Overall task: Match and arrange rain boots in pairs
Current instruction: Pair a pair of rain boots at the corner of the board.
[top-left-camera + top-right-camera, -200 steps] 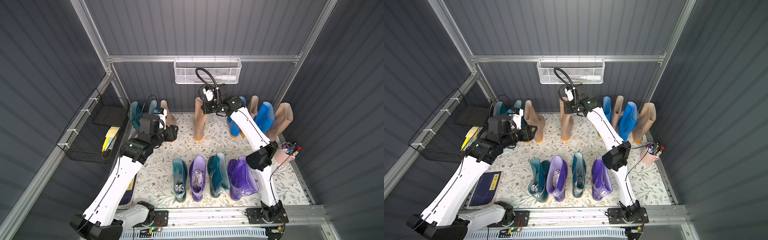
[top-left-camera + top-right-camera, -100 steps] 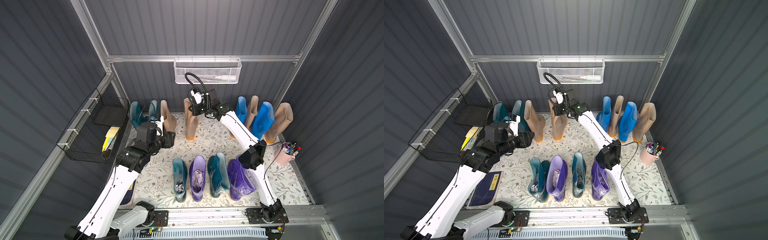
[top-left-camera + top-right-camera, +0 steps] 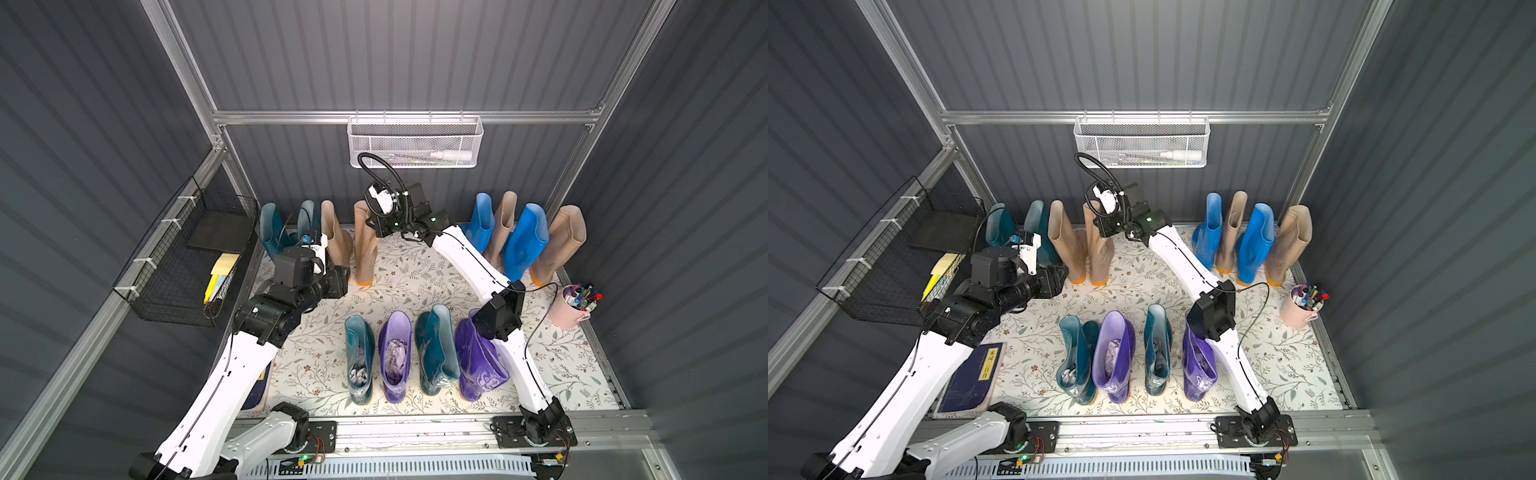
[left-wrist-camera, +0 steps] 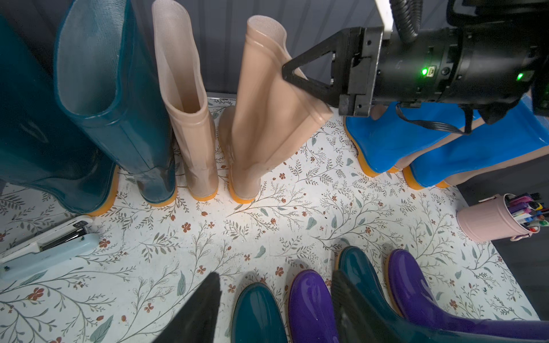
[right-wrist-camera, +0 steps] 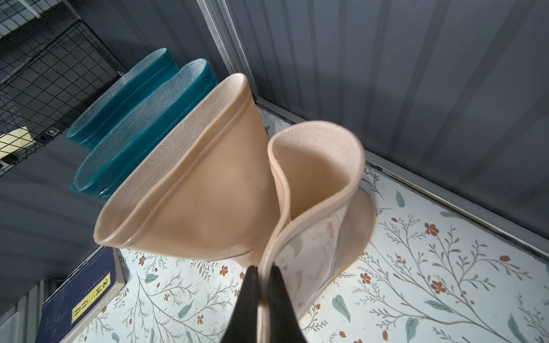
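— Looking at the flowery mat [image 3: 415, 286]. Seeing rain boots [image 3: 519, 245] standing along its back edge, and four more standing near its front edge.
— Grabbing any?
— Seeing the right gripper [image 5: 263, 273] squeezing tight on the top rim of one beige boot [image 3: 365, 249], just beside another beige one, toward the back left corner.
— And the left gripper [image 4: 275, 274]?
— Hanging over the mat's left side, jaws standing apart, holding nothing.
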Controlling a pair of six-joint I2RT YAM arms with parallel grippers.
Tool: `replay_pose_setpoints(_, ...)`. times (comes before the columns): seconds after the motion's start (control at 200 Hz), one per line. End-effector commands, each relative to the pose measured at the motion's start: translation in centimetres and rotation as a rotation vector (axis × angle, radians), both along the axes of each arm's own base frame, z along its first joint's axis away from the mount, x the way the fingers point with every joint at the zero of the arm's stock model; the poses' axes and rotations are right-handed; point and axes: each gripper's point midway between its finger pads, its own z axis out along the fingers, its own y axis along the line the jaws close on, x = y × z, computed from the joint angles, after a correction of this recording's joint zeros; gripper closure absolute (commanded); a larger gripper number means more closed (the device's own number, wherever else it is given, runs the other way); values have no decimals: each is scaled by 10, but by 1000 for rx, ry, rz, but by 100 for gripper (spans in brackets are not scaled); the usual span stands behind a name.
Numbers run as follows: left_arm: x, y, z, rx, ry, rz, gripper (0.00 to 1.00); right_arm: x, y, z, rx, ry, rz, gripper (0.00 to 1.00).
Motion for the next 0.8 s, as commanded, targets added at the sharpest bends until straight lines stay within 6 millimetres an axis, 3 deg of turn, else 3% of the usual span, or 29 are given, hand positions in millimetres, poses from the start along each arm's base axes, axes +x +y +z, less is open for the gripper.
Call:
replay_pose_setpoints(0.0,0,1,-3,1,-4,7,38,5,8,45,81,-156,36,100)
replay_pose_setpoints(0.405,4,-1,-5,4,4,3,38,14,10,33,76,-156,15,100)
replay_pose_setpoints(0.5,4,-1,-6,7,9,6,38,17,13,44,112,-196,19,100)
replay_pose_setpoints(0.795,4,1,-8,14,9,10,38,1,28,41,148,-184,148,100)
